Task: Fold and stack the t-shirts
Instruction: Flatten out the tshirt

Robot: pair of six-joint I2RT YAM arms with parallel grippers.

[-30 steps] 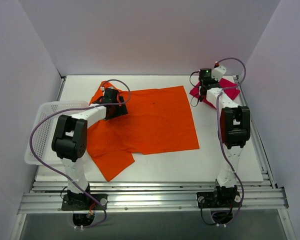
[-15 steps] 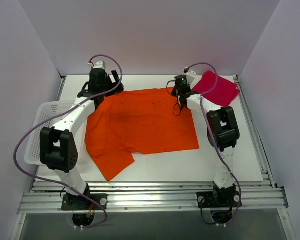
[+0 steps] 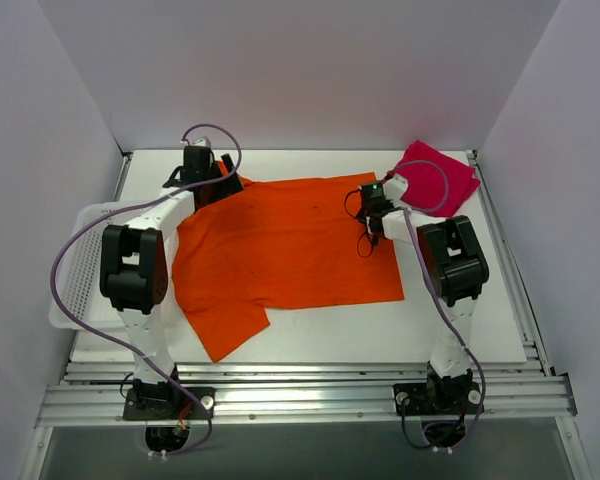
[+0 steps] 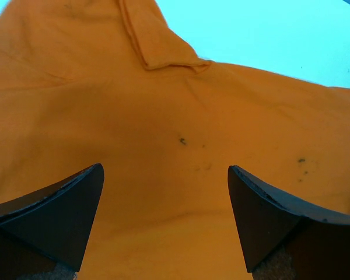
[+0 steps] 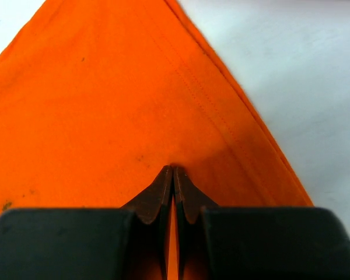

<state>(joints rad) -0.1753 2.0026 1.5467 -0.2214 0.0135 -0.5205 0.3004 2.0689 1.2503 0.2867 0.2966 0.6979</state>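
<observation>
- Top view: the orange shirt (image 3: 290, 240) lies spread flat mid-table. Its long axis runs left to right, with the sleeves toward the basket (image 3: 75, 250) and the hem toward the right.
  - The red shirt (image 3: 442, 180) lies folded in the far right corner, just beside the orange shirt and behind the right arm.
  - The left gripper (image 3: 215, 185) is over the far left shoulder. The right gripper (image 3: 372, 215) is over the far right part of the cloth, near the hem. Each arm is therefore nearest its own end of the far edge.
  - The next move is probably a fold of that far edge toward the near side, with the cloth lying below and nearer than both sets of fingers.
- Left wrist view: the left gripper (image 4: 164, 175) hangs spread wide and empty. Orange shirt (image 4: 181, 87) fills the space beneath it, and the far sleeve lies ahead of the tips.
- Right wrist view: the right gripper (image 5: 172, 170) is clenched, with its tips meeting on the orange shirt (image 5: 93, 105).
  - The stitched hem runs just to its right, and bare table (image 5: 291, 70) lies beyond.
  - Whether a fold is pinched cannot be told.
</observation>
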